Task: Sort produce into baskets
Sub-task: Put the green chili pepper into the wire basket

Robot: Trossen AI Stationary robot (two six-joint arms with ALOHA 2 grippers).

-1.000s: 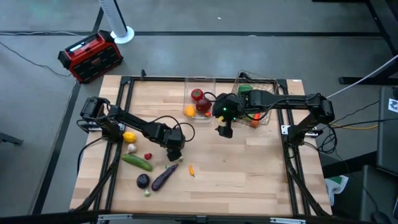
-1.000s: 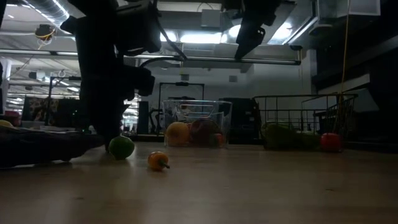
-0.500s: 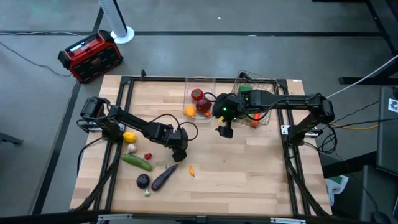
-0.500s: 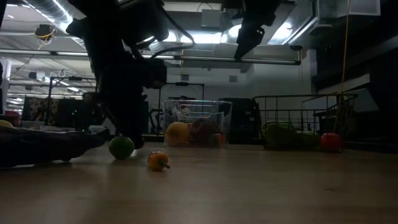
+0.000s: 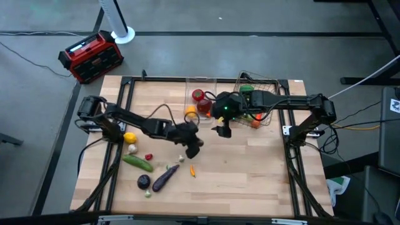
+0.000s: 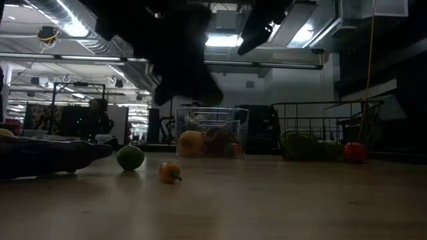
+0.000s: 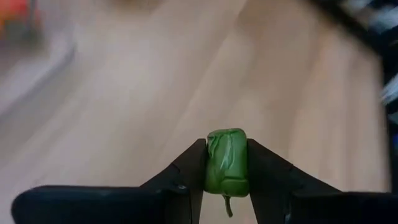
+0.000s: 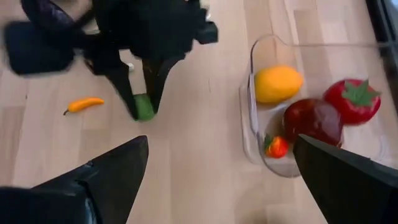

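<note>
My left gripper (image 5: 195,150) is above the middle of the table, shut on a small green pepper (image 7: 227,163); the right wrist view also shows this green pepper (image 8: 144,107). My right gripper (image 5: 222,130) hangs open and empty beside the clear bin (image 5: 201,82), which holds a red tomato, a red apple and an orange (image 8: 277,83). The wire basket (image 5: 270,82) at the far right holds green and red produce. Loose produce lies at the table's left: a lemon (image 5: 129,137), a cucumber (image 5: 138,163), an eggplant (image 5: 165,177) and an orange chili (image 5: 192,170). My left gripper pinches the pepper's two sides (image 7: 212,165) between its two fingers (image 7: 193,168). The fingers slant downward toward the table's right. The pepper is lifted clear of the table, its stem (image 7: 227,205) pointing back toward the wrist.
A green ball-shaped fruit (image 6: 131,157) and a small orange pepper (image 6: 169,173) sit on the wood in the low view. A red-black box (image 5: 90,55) stands on the floor beyond the far left corner. Bare wood lies at the near right (image 5: 262,181).
My left gripper has risen from the table and gone toward the right edge, tipping from steeply down to a shallower slant. The green pepper has come up with it and hangs clear of the wood. My right gripper has stayed in place.
</note>
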